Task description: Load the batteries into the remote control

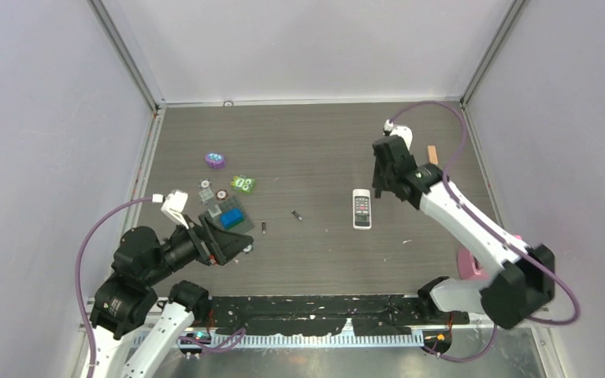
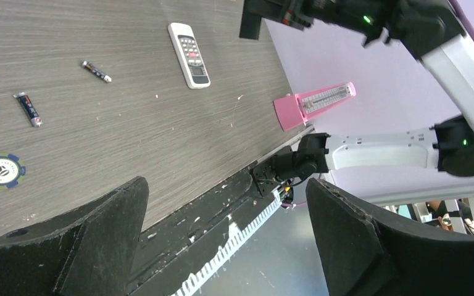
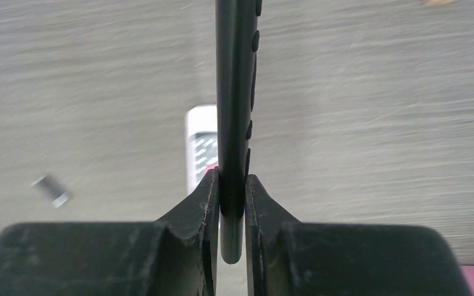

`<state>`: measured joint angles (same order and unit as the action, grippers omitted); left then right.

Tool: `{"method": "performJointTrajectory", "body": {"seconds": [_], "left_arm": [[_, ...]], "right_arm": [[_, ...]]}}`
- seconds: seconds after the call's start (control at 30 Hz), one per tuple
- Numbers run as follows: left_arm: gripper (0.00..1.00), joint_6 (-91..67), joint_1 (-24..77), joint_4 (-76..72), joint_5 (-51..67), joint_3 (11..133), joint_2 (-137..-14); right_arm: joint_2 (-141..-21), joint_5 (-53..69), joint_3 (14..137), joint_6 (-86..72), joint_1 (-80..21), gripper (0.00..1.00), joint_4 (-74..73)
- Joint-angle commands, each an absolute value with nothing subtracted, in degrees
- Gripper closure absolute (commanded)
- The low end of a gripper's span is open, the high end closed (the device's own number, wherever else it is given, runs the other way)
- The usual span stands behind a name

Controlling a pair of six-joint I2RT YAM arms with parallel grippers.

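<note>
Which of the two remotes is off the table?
The dark remote, clamped edge-on in the right gripper; the white remote lies flat on the table, buttons up.

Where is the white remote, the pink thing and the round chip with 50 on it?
white remote [image 2: 189,46]: left wrist view, its buttons.
pink thing [image 2: 315,103]: left wrist view, its middle.
round chip [image 2: 0,171]: left wrist view, its white middle.

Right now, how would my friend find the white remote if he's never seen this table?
Start at the grey table, on its right half, close to the right pincer. The white remote lies flat there, buttons up. Unlike the tiny dark batteries to its left and the dark remote gripped in that pincer, it is the only white bar.
</note>
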<state>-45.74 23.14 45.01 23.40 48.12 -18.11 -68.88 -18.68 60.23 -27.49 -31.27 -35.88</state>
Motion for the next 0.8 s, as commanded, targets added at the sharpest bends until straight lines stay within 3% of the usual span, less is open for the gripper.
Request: {"method": "performJointTrajectory", "body": {"seconds": [0.0,0.37,0.67,0.77], "left_arm": [[0.00,-44.4,23.2,39.4,24.9,46.2,-16.1],[0.00,-43.4,23.2,36.4,26.9,43.0,-15.8],[0.00,-43.0,23.2,36.8,27.2,43.2,-15.2],[0.00,-43.0,23.2,37.1,25.4,43.8,-14.3]], "right_arm": [[-81.0,-31.4,68.0,-14.4,-24.6,0.92,-36.0],[-106.7,-43.4,83.3,-0.6,-19.1,0.91,-30.1],[-116.0,-40.8,87.3,4.4,-18.9,0.90,-30.7],[-117.7,-37.5,88.5,3.4,-18.9,0.83,-33.2]]}}
